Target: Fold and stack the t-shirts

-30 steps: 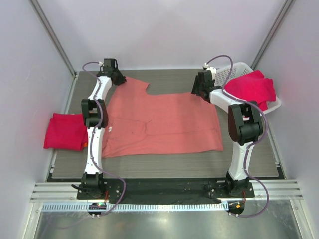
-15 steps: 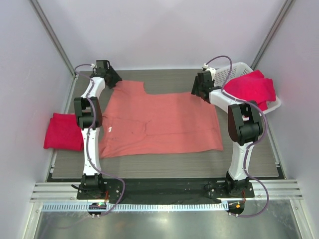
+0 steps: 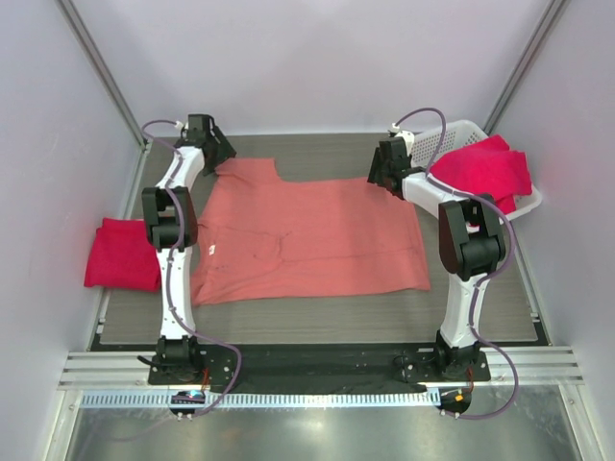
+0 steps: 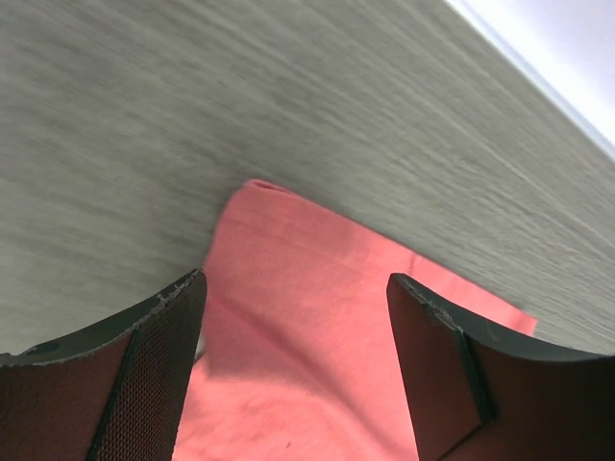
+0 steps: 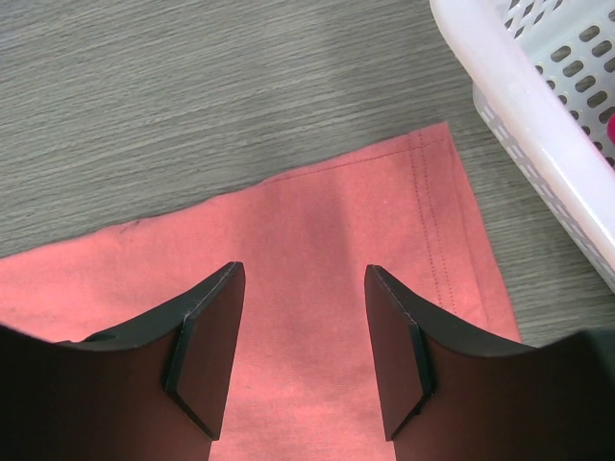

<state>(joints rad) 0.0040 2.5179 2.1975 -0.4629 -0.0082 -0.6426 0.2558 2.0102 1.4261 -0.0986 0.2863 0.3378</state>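
Below, salmon-pink t-shirt (image 3: 317, 240) flat, left end effector (image 4: 296, 279) apart above its corner, right end effector (image 5: 303, 270) likewise

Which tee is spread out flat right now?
The salmon-pink tee, in the middle. The left red tee is folded; the right red tee is bunched in the basket.
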